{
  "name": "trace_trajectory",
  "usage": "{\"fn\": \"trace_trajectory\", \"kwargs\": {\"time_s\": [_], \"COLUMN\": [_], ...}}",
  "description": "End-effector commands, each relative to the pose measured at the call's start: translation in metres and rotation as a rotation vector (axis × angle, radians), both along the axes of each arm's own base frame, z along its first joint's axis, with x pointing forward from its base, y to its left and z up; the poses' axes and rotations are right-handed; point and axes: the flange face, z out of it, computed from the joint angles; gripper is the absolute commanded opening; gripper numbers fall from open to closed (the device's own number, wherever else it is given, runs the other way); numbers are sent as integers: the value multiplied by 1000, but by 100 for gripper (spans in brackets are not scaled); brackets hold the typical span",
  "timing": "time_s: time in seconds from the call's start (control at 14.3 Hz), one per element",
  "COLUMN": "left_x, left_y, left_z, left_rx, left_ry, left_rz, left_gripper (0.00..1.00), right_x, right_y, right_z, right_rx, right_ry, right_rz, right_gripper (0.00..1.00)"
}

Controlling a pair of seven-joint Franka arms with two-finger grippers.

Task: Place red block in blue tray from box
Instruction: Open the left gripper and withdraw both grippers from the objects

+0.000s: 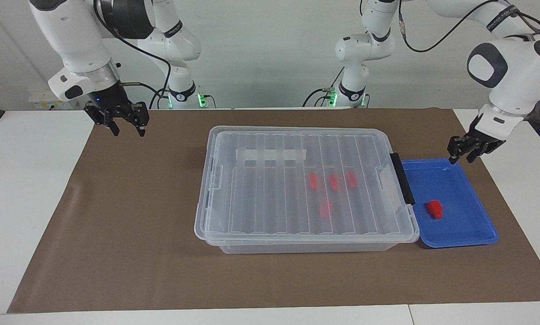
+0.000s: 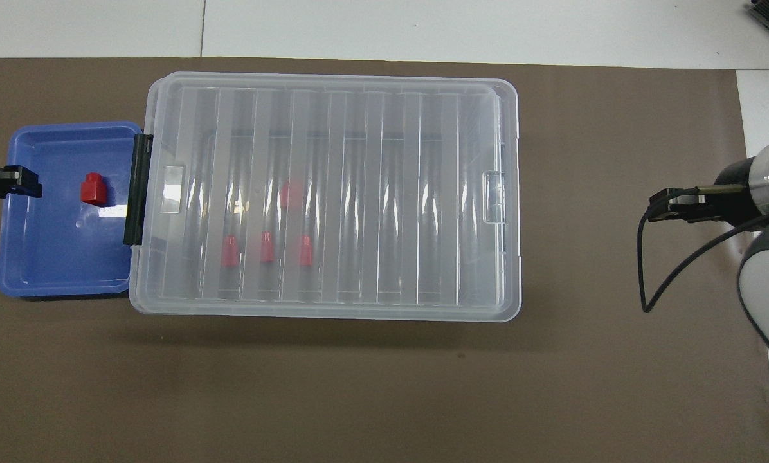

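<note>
1. Lying on the floor of the shallow rectangular bright blue plastic tray (image 1: 471, 225), the small bright red plastic block (image 1: 435, 210) rests on its own, touching neither the rim nor any end effector.
2. The block is a short chunky piece with a raised stud at one end, and it matches the four red blocks (image 1: 333, 181) seen through the ribbed lid of the large clear plastic storage box (image 1: 261, 203).
3. The box is closed. Its black latch (image 1: 402, 178) faces the tray, which sits just beside that short end, and a white strip (image 1: 270, 155) lies across the lid.
4. The left end effector (image 1: 461, 159) hangs raised over the tray's rim at the left arm's end of the worktop (image 1: 21, 203). The red block is below it, well apart, toward the box.
5. Its fingers stand about half open and hold nothing.
6. The left arm's wrist tilts so that the fingers point down and toward the tray, with the forearm rising steeply above it.
7. The right end effector (image 1: 128, 132) hangs over the brown paper mat (image 1: 116, 216) at the right arm's end. The box is well apart from it, and the tray and block lie at the box's latch end.
8. Its fingers are spread wide and empty, pointing down, with the wrist angled outward from the box.
</note>
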Motion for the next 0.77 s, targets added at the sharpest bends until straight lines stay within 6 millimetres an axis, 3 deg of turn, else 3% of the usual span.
{"fn": "trace_trajectory", "kwargs": {"time_s": [0.0, 0.28, 0.49, 0.7], "left_x": [-25, -40, -50, -60], "left_y": [-13, -25, -38, -77], "left_z": [36, 54, 64, 78], "left_rx": [-12, -15, -16, -11], "left_ry": [-2, 11, 22, 29], "left_rz": [-14, -33, -56, -105], "left_gripper": [84, 100, 100, 100], "right_x": [-3, -10, -13, -11], "right_y": [2, 7, 12, 12], "right_z": [27, 29, 28, 29], "right_rx": [-21, -38, -40, -39], "right_ry": [14, 49, 51, 40], "right_rz": [-21, -11, -3, -3], "right_gripper": [99, 99, 99, 99]}}
